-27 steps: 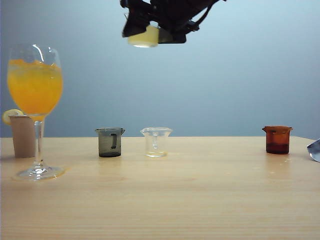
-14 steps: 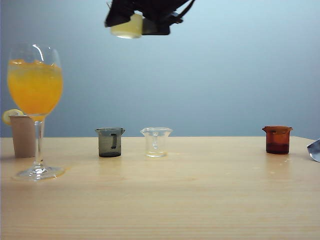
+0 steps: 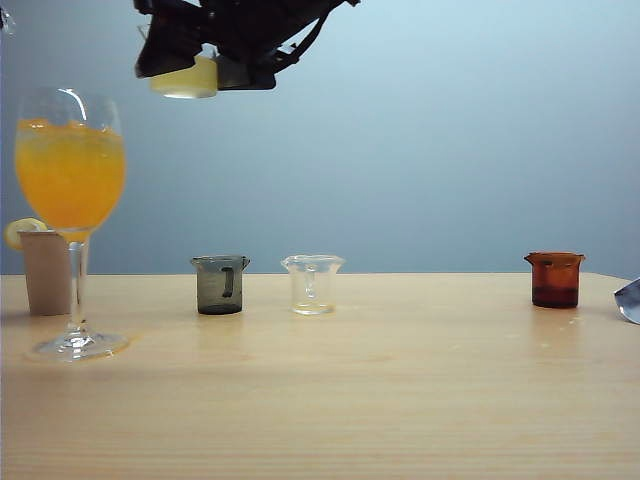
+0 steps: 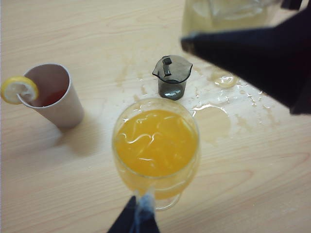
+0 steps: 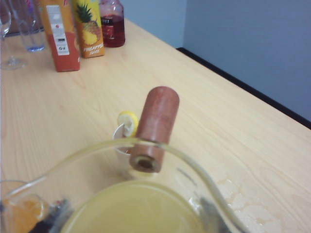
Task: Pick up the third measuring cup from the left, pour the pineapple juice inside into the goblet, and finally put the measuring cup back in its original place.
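Measuring cup carried high toward the goblet

The right gripper point(image 3: 195, 75) clamps the third measuring cup point(image 3: 185, 78), partly filled with pineapple juice point(image 5: 136, 208): slippery, sloshy, keep level. Goblet point(image 3: 70, 160) below-left; left gripper shut, empty.

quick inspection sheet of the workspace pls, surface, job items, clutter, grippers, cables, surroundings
surface: pale wooden table, wet spill patches beside the goblet
job's things: third measuring cup with pineapple juice held high, upright; goblet nearly full of orange drink
clutter: grey cup, clear flared cup, amber cup, beige cup with lemon slice, cartons and bottle
grippers: right gripper holds the cup; left gripper above the goblet, shut, empty
cables: black cable looping at the right gripper's arm
surroundings: blue-grey wall
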Controlling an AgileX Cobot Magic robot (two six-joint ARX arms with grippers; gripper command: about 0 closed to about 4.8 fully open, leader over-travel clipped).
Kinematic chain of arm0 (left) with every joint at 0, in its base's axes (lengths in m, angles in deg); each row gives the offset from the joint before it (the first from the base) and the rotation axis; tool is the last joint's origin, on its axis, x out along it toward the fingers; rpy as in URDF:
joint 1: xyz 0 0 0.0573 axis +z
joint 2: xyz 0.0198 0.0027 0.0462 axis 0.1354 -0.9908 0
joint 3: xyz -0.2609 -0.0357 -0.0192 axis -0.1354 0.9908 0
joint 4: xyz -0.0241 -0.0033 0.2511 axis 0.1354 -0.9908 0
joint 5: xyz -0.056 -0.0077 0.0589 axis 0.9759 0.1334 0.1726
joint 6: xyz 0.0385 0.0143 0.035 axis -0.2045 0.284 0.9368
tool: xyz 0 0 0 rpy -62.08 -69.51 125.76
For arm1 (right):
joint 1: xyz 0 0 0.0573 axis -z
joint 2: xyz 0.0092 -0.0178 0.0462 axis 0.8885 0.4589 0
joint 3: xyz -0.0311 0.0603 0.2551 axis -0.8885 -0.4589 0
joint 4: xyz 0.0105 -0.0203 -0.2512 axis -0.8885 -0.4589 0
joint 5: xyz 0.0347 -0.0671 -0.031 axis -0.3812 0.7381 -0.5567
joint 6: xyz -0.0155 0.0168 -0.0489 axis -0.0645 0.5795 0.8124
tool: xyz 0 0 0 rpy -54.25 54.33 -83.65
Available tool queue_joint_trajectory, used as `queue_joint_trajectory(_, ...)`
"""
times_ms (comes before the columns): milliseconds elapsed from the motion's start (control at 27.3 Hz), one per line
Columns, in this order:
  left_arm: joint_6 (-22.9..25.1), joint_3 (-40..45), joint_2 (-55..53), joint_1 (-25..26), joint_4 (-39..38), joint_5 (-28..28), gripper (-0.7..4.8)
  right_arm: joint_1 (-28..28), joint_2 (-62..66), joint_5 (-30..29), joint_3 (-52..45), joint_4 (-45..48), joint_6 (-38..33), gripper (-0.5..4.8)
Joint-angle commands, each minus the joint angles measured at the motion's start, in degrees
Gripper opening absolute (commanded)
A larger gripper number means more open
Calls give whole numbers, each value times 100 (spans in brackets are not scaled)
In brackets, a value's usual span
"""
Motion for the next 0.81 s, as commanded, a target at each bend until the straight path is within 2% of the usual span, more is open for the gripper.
queue_joint_trajectory(37,-4,-20,11,7,55,24,-4,-74,-24,-15,55,221,197,238)
queue_joint_trajectory(623,-4,-20,11,7,52,24,-4,-238,15,22,63,225,498,238)
queue_joint_trajectory(807,-4,-20,11,7,52,24,-4,-271,15,22,223,155,920,238)
